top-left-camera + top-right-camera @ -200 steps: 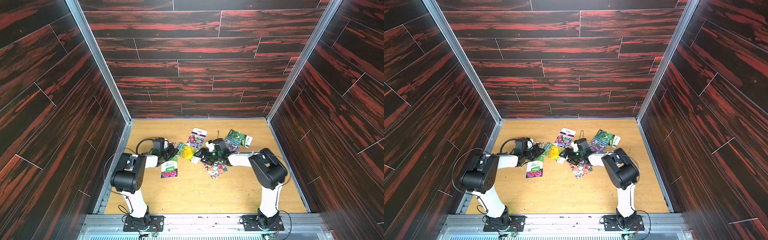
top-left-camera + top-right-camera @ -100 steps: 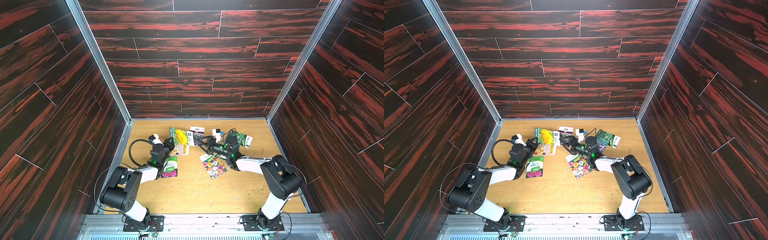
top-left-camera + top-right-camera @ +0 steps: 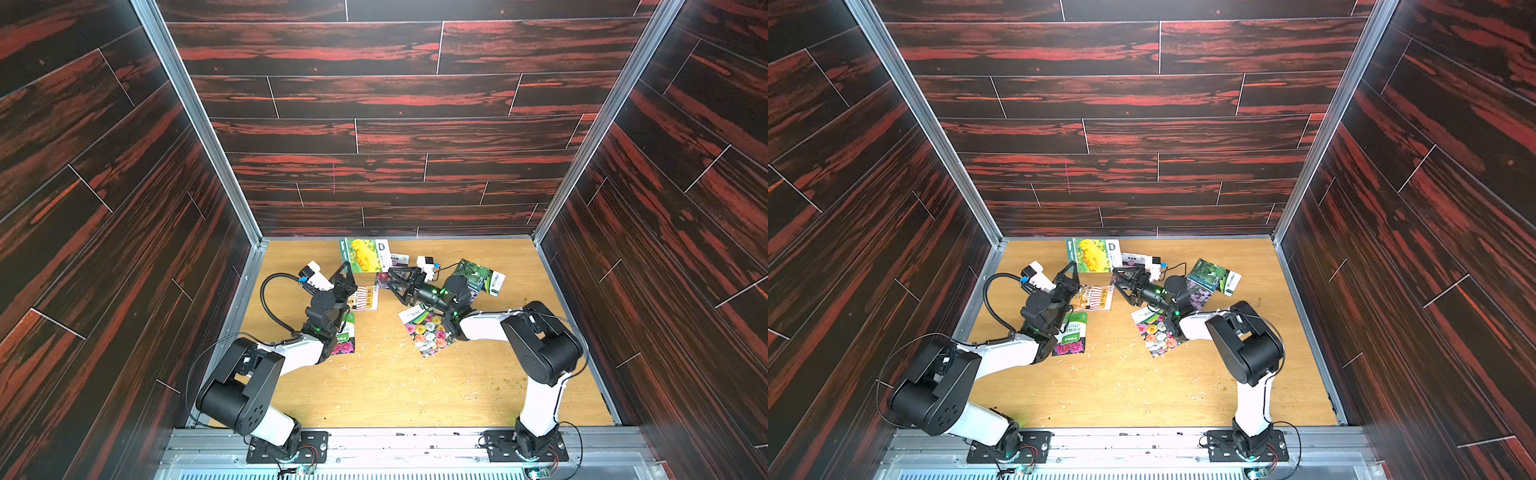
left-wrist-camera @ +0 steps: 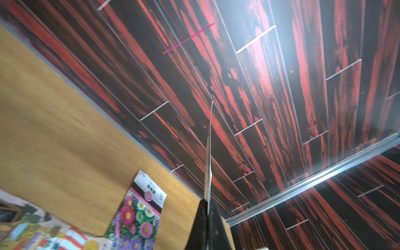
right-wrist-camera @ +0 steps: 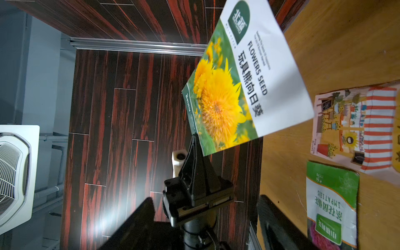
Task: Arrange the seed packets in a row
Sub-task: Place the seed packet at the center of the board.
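Note:
My left gripper (image 3: 348, 271) is shut on a corner of a yellow sunflower seed packet (image 3: 365, 255) and holds it upright above the table near the back wall. The left wrist view shows that packet edge-on (image 4: 208, 151); the right wrist view shows its printed face (image 5: 238, 82). My right gripper (image 3: 395, 281) hovers just right of it, jaws wide apart (image 5: 205, 198) and empty. On the table lie a cartoon-shop packet (image 3: 365, 297), a green impatiens packet (image 3: 347, 338), a mixed-roses packet (image 3: 428, 334), a leafy green packet (image 3: 482, 276), an aster packet (image 4: 140, 212) and a purple-flower packet (image 3: 1198, 293) partly under my right arm.
Dark red wood walls close the wooden table (image 3: 395, 386) on three sides, with the back wall close behind the raised packet. Pale crumbs (image 3: 374, 345) dot the middle. A black cable (image 3: 270, 299) loops out from my left wrist.
Both arms have risen from the table. The left one lifted the sunflower packet off the pile, and the right gripper came up beside it.

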Robot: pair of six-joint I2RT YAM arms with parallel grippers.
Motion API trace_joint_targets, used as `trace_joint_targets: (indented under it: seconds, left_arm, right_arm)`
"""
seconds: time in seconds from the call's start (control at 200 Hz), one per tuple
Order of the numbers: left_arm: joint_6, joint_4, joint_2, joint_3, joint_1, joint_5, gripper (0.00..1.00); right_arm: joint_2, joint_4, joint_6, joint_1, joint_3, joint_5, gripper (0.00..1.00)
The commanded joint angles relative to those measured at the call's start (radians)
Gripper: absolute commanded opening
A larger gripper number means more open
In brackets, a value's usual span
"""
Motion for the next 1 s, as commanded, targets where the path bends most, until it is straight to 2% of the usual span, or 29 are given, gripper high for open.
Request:
trace_joint_targets:
  seconds: [0.0, 0.155, 0.296, 0.571, 0.686, 0.792, 0.962, 0.997]
  left_arm:
    - [0.024, 0.048, -0.024, 0.031, -0.016, -0.02, 0.0]
    - [0.008, 0.044, -0.019, 0.049, -0.028, 0.012, 0.0]
    - [-0.025, 0.059, -0.002, 0.048, -0.031, 0.03, 0.0]
    - [-0.052, 0.065, 0.0, 0.016, -0.04, 0.037, 0.0]
    - [-0.043, 0.033, -0.015, 0.014, -0.042, 0.045, 0.0]
    - [-0.024, 0.02, -0.019, 0.013, -0.042, 0.057, 0.0]
    - [-0.015, -0.022, -0.034, 0.0, -0.043, 0.064, 0.0]
    - [-0.006, -0.037, -0.046, -0.009, -0.043, 0.058, 0.06]
  right_arm:
    - [0.065, 0.072, 0.073, 0.004, 0.038, 0.019, 0.76]
    - [0.109, 0.083, 0.084, 0.006, 0.07, 0.028, 0.74]
    - [0.12, 0.077, 0.072, 0.003, 0.097, 0.037, 0.62]
    - [0.138, 0.11, 0.071, -0.018, 0.122, 0.046, 0.46]
    - [0.147, 0.124, 0.077, -0.025, 0.129, 0.045, 0.31]
    - [0.152, 0.128, 0.079, -0.025, 0.139, 0.035, 0.0]
    - [0.131, 0.094, 0.041, -0.033, 0.136, 0.013, 0.0]
    - [0.124, 0.083, 0.028, -0.036, 0.133, 0.001, 0.0]
